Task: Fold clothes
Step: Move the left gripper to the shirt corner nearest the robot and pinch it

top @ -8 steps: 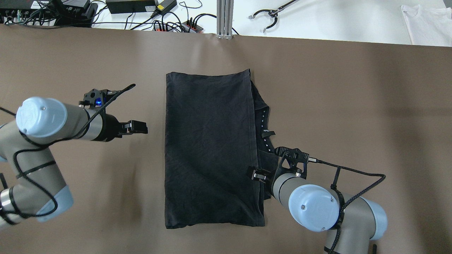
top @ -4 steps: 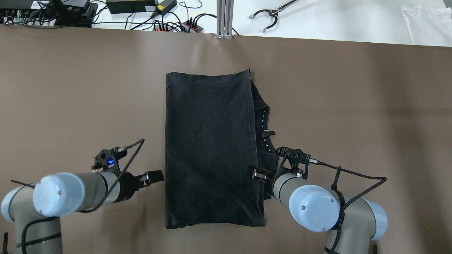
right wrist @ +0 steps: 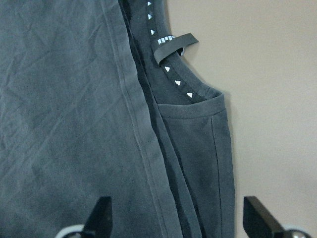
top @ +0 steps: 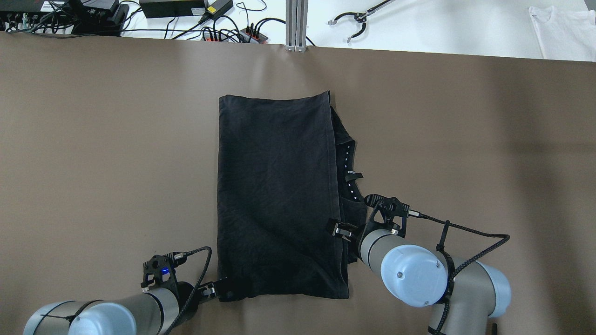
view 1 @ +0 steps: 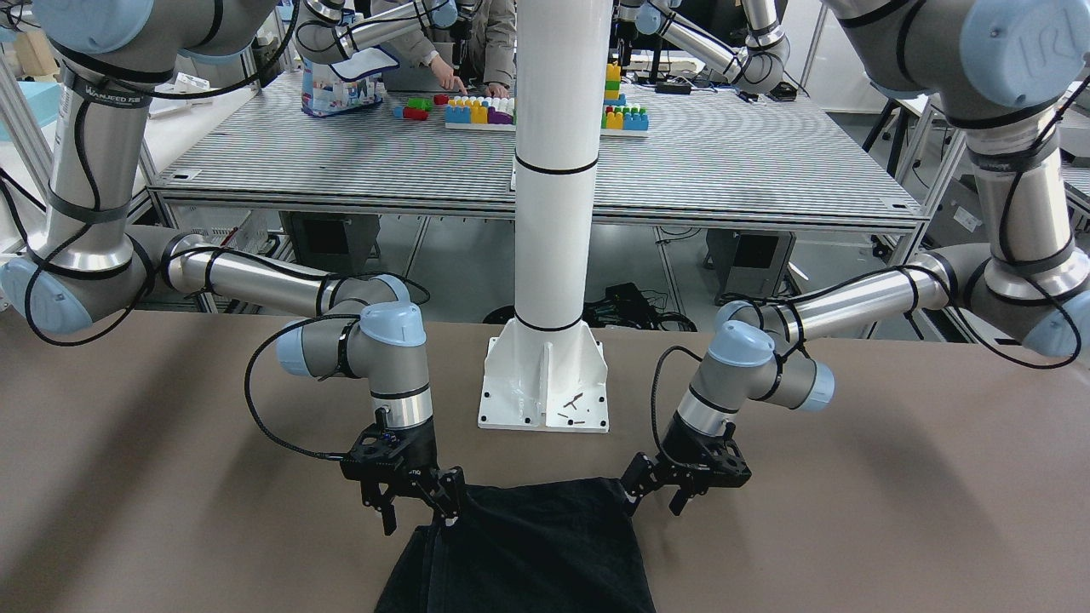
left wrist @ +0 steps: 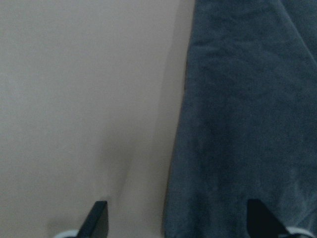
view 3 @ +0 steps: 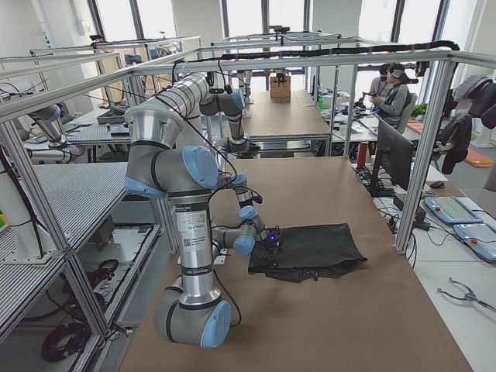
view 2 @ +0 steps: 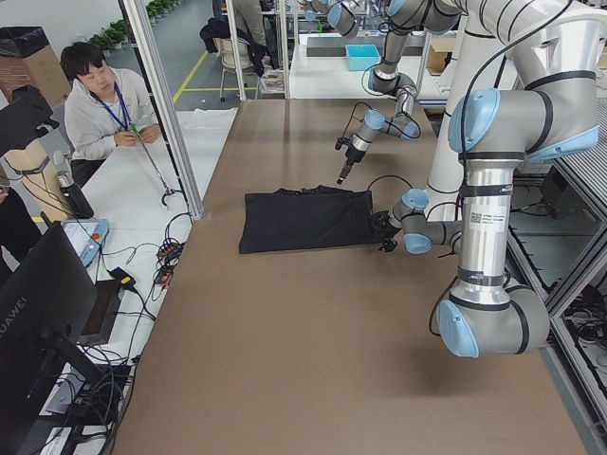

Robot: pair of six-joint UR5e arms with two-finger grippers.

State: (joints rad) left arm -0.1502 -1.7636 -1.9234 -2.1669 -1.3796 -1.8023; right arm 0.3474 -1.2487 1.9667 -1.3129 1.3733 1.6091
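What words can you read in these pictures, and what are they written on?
"WANJEED": black strap round the right arm.
"HUAWEI": back of the monitor.
Neck tag of the black garment: white print, too blurred to read.
Sticker on the left arm: too small to read.

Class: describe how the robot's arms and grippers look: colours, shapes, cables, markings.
Both arms: silver-grey tubes, pale blue joint caps, black braided cables looping along the wrists. The left gripper and right gripper are black, two-fingered. A blue light glows on the left wrist's mount.
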